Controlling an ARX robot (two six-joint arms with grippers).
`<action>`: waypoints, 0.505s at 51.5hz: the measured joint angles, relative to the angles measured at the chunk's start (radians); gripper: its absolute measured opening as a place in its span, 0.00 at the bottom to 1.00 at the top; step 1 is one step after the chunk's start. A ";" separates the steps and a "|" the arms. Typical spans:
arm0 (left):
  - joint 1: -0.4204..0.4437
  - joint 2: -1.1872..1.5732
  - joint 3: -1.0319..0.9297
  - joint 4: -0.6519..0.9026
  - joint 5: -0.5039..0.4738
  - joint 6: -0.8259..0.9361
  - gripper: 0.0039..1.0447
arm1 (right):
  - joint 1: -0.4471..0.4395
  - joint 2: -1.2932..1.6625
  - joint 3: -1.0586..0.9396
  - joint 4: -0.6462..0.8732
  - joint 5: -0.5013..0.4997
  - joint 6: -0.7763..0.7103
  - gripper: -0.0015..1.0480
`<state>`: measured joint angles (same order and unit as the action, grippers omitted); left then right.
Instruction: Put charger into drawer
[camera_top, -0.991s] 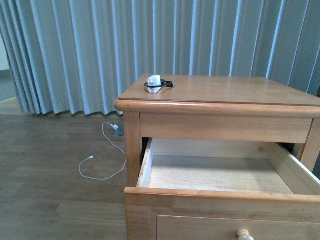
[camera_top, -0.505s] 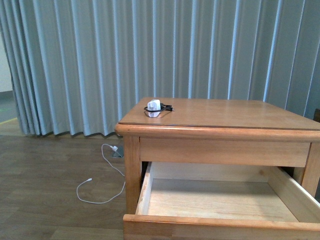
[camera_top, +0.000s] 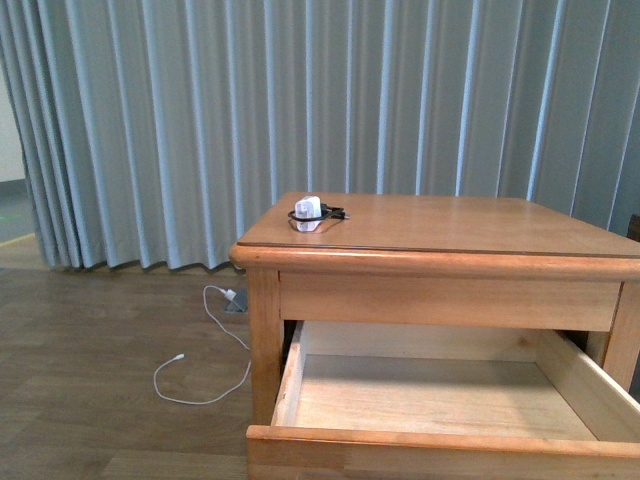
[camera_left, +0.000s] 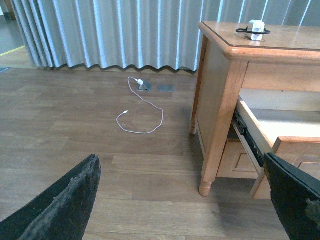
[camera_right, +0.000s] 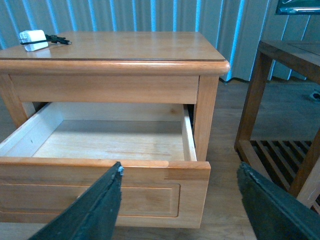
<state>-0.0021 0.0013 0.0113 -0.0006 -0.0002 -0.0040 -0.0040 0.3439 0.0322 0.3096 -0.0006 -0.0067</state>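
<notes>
The charger (camera_top: 309, 212) sits near the front left corner of the worktop (camera_top: 470, 225), above and behind the open drawer (camera_top: 430, 395). The left gripper (camera_left: 181, 160) and right gripper (camera_right: 180, 167) both gape wide and hold nothing. The left looks nearer the charger, a small white block with black cord looped flat around it.

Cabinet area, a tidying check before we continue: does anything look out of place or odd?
A white cable lies in a loose loop on the floor left of the cabinet. The charger sits on the cabinet top near its front left corner, not in the open drawer. Nothing looks spilled or damaged.
</notes>
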 joint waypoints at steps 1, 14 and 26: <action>0.000 0.000 0.000 0.000 0.000 0.000 0.95 | 0.000 0.000 0.000 0.000 0.000 0.000 0.78; -0.164 0.205 0.017 0.217 -0.513 -0.049 0.95 | 0.000 0.000 0.000 0.000 0.000 0.002 0.92; -0.216 0.767 0.220 0.526 -0.621 -0.022 0.95 | 0.001 0.000 0.000 0.000 0.000 0.002 0.92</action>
<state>-0.2180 0.7685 0.2314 0.5251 -0.6212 -0.0261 -0.0032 0.3439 0.0322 0.3096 -0.0006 -0.0051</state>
